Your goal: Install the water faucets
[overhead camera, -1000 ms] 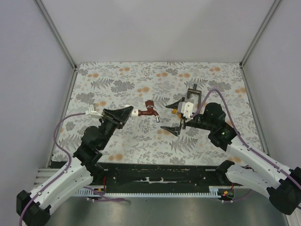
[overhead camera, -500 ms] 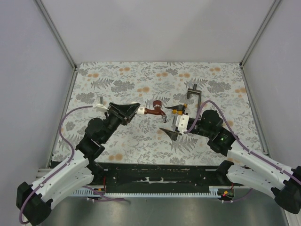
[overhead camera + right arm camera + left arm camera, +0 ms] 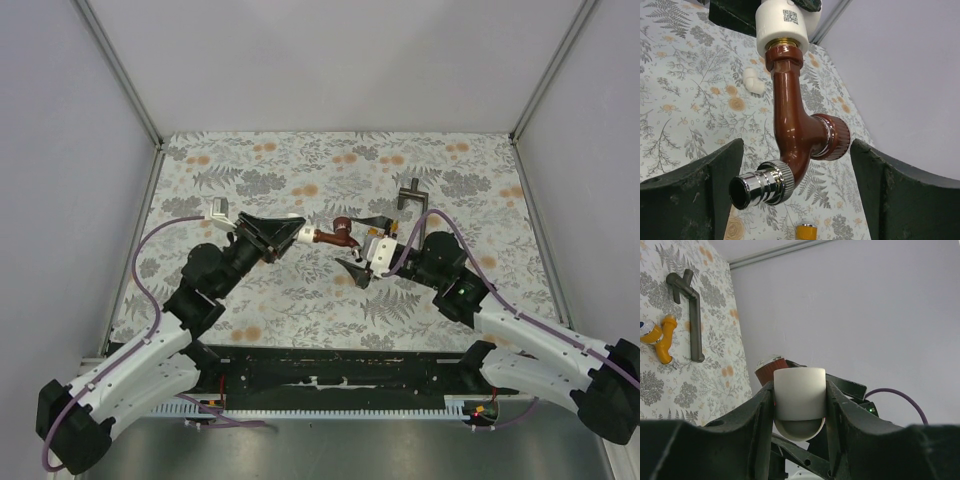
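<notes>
1 reddish-brown faucet sits above the table, long axis left-right, chrome spout toward the open right gripper. The left gripper clamps its white fitting, seemingly threaded on.

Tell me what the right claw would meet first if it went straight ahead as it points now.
Most likely the reddish-brown faucet, lying between the open fingers of the right claw; depth is unclear.

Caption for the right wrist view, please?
Reddish-brown faucet, joined to a white fitting, hangs between the open right fingers above the floral table.
</notes>
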